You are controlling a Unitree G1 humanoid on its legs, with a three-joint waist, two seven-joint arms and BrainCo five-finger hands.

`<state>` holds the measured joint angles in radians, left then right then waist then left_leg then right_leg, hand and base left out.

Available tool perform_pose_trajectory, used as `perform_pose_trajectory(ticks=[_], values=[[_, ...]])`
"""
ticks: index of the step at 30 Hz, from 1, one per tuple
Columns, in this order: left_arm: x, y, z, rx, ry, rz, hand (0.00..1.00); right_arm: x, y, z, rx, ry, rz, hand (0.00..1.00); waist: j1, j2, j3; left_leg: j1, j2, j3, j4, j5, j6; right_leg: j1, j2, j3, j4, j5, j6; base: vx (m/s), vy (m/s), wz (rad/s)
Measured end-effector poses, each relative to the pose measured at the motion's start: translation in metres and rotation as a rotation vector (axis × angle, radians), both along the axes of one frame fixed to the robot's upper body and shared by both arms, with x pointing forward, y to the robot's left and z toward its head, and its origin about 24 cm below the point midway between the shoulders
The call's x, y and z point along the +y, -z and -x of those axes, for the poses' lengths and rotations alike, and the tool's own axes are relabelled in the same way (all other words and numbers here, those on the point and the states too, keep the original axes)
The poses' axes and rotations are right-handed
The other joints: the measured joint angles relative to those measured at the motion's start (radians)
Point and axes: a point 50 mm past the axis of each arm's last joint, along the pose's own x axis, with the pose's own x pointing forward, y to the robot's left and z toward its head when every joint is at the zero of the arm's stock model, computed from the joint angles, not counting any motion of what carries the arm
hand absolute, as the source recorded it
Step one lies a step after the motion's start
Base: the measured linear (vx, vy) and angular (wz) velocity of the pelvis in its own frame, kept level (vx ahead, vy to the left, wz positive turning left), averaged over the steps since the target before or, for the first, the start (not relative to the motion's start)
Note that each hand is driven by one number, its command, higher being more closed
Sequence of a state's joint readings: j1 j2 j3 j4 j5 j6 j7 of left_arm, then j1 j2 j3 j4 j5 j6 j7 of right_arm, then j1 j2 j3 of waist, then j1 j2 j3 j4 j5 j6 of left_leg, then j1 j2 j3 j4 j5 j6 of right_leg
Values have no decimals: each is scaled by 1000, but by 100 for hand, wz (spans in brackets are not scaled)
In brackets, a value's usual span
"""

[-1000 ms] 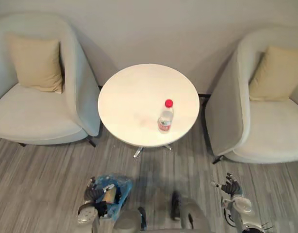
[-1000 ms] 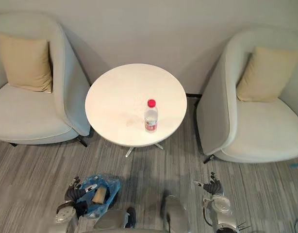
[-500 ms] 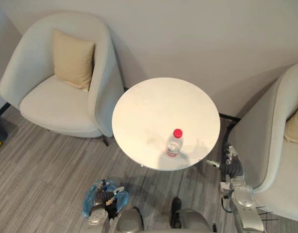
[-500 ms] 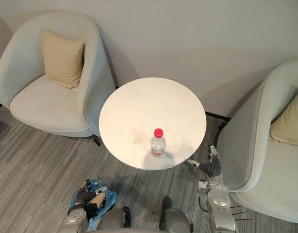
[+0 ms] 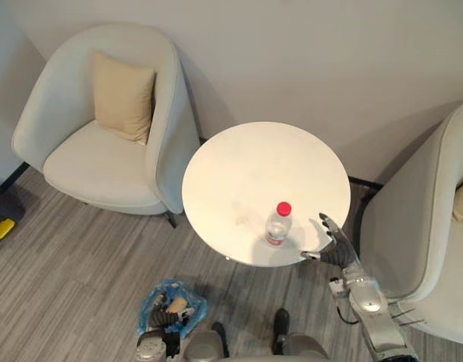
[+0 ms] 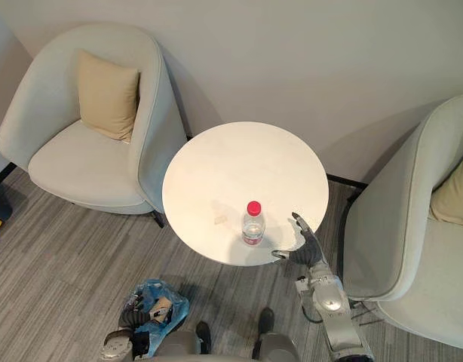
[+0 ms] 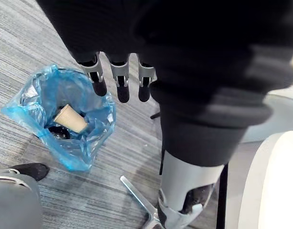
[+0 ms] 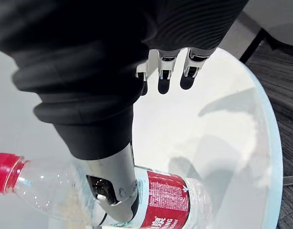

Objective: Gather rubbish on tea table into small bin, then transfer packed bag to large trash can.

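While the right hand [image 5: 335, 247] is hovering with fingers spread wide and empty at the near right edge of the tea table [image 5: 239, 162], the red-capped bottle [image 5: 277, 224] is standing upright just beside its thumb, close to that rim. The left hand [image 7: 119, 78] is hanging with straight, empty fingers over the blue-bagged small bin [image 5: 173, 306], a paper cup [image 7: 70, 118] lying inside. A left armchair [image 5: 103, 151] and a right armchair [image 5: 420, 241] are crowding the table's sides. Bare floor [image 5: 65, 271] is lying open between table and bin.

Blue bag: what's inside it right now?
A tan paper cup lies tilted inside the blue bag, resting on some dark items that I cannot identify. The bag's crumpled plastic hides whatever sits lower down.
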<state>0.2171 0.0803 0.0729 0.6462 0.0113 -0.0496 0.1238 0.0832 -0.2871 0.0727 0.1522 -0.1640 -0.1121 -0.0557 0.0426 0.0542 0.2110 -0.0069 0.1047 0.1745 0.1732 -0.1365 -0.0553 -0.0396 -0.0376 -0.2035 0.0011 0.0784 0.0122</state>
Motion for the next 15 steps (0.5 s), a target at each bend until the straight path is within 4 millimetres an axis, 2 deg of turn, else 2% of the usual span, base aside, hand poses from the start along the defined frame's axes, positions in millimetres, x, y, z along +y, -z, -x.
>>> perform_pose_trajectory(ticks=[3, 6, 10, 12, 13, 15], values=[[0, 2, 2, 11, 8, 8, 0, 4, 4, -11, 17, -14, 9, 0, 4, 4, 1, -22, -1, -15, 3, 0, 0, -4, -2, -13, -1, 1, -1, -66, -10, 13], [0, 2, 3, 11, 6, 10, 0, 9, -3, -26, -9, -45, 29, 0, 29, 12, 5, -56, -3, -24, 14, 1, 1, -38, -4, -17, 0, 8, -3, -33, -3, 8], [0, 2, 4, 14, 0, 14, 0, 13, -13, -46, -45, -46, 42, 0, 33, 41, 24, -77, -12, -58, 22, 12, 4, -40, -13, -49, 1, 10, -3, -13, 9, 22], [0, 2, 4, 13, -2, 16, 0, 17, -15, -52, -53, -53, 47, 0, 34, 46, 29, -84, -15, -65, 24, 13, 5, -42, -14, -56, 1, 10, -3, -19, 14, 15], [0, 2, 4, 12, -6, 19, 0, 20, -16, -54, -58, -52, 41, 100, 43, 47, 31, -89, -15, -70, 27, 13, 5, -43, -15, -61, 2, 10, -3, -17, 9, 9], [-1, 3, 3, 10, -7, 24, 0, 22, -17, -58, -61, -45, 36, 100, 55, 48, 33, -95, -15, -74, 33, 13, 5, -46, -15, -63, 3, 9, -3, -21, 8, 8]])
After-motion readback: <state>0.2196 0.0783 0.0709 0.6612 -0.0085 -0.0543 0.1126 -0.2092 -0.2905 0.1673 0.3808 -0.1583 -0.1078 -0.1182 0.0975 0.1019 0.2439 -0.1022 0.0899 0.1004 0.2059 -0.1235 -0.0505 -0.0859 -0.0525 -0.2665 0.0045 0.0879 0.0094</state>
